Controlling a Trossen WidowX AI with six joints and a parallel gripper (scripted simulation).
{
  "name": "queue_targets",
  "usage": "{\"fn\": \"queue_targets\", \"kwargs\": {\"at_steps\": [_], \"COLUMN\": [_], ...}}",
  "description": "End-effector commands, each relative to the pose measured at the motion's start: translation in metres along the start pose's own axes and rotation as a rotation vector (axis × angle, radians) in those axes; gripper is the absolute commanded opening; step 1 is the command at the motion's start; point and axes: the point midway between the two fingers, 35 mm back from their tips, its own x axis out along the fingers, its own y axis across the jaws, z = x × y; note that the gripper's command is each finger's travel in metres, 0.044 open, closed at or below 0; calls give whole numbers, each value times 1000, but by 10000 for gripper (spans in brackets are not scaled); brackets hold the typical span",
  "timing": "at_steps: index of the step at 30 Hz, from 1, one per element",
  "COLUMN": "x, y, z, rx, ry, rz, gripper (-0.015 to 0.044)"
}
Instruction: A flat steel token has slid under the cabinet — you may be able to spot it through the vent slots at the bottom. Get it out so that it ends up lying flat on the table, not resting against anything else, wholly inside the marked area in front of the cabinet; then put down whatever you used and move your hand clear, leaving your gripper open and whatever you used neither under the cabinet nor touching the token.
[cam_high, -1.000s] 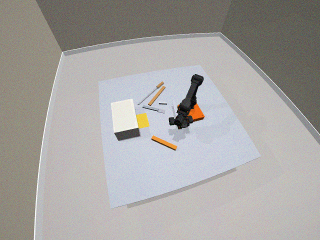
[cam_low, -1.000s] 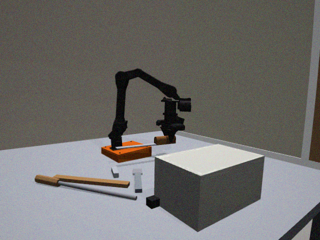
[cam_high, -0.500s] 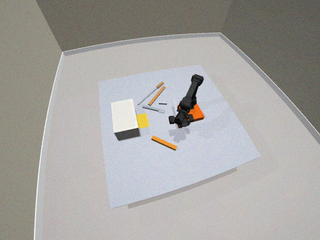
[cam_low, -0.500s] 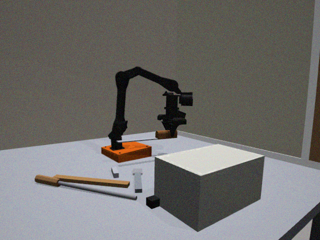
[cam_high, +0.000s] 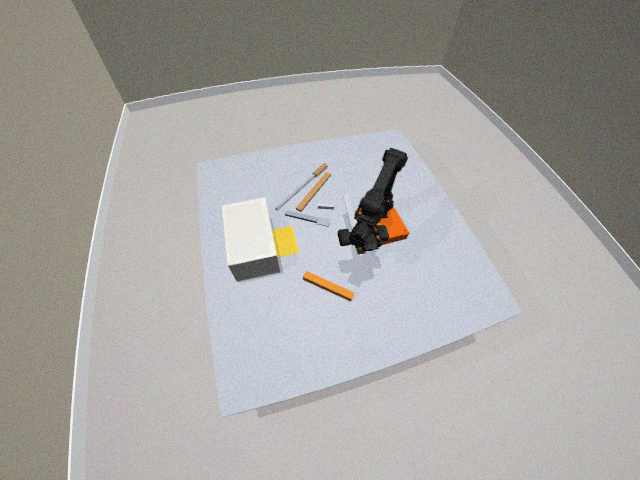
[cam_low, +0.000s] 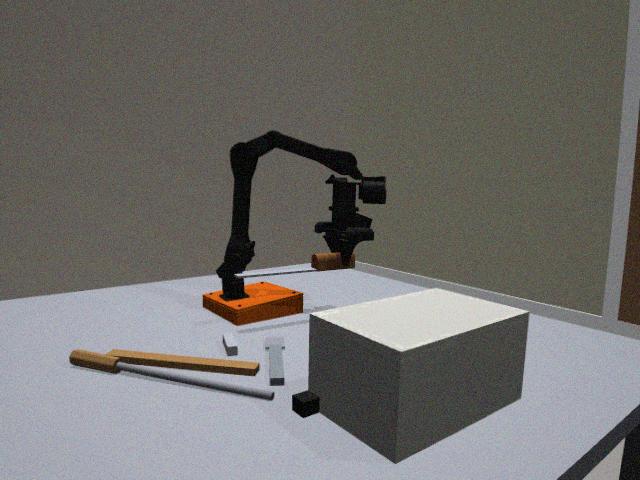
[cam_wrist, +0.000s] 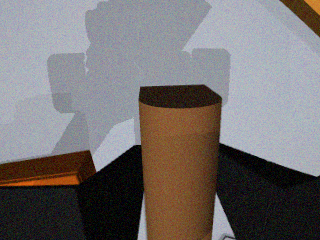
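My gripper is shut on the brown wooden handle of a tool and holds it above the table, beside the arm's base. The tool's thin pale blade points back past the base. The white-topped grey cabinet stands well away from the gripper. The yellow marked area lies on the table against the cabinet's front, with nothing seen on it. The steel token and the vent slots do not show in any view.
A rod with a wooden handle, a wooden stick, a grey flat-ended bar and a small grey piece lie together. An orange bar lies opposite. A black cube is beside the cabinet.
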Motion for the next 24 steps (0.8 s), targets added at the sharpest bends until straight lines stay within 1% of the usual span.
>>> {"fn": "queue_targets", "kwargs": {"at_steps": [1,24], "x": [-5,-6], "y": [-1,0], "z": [1,0], "rx": [-32,-213], "ry": [-5,-5], "rz": [-5,-5], "gripper": [0,0]}}
